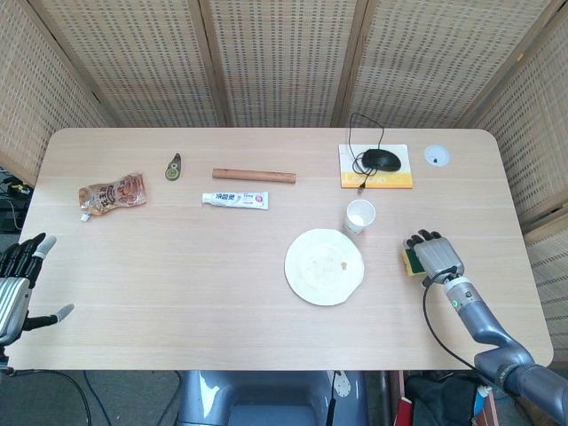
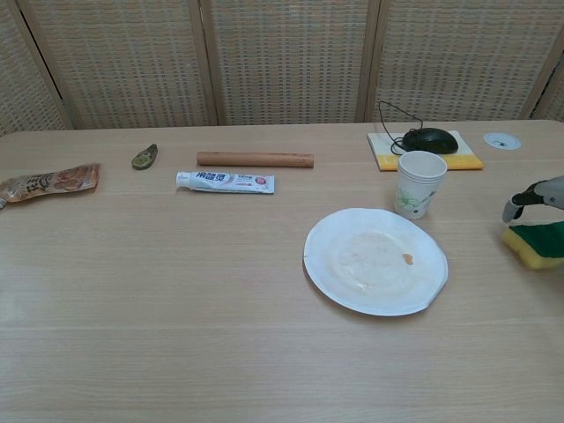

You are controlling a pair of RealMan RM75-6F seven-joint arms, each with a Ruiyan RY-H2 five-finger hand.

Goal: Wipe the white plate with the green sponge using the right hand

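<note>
The white plate [image 1: 324,266] lies right of the table's middle, with a small brown spot on it; the chest view shows this plate [image 2: 375,261] as well. To its right lies the green sponge [image 1: 409,261] with a yellow underside, seen at the right edge as the sponge [image 2: 536,245] in the chest view. My right hand [image 1: 434,256] lies over the sponge and hides part of it, fingers bent down past its far side. One fingertip [image 2: 513,208] hangs just above the sponge's left end. My left hand [image 1: 16,286] hovers off the table's front left corner, fingers apart, holding nothing.
A paper cup [image 1: 359,216] stands just behind the plate, close to the sponge. Further back are a mouse [image 1: 380,161] on a yellow pad, a wooden stick [image 1: 254,176], a toothpaste tube [image 1: 234,200], a snack pouch [image 1: 111,193] and a small green item [image 1: 174,166].
</note>
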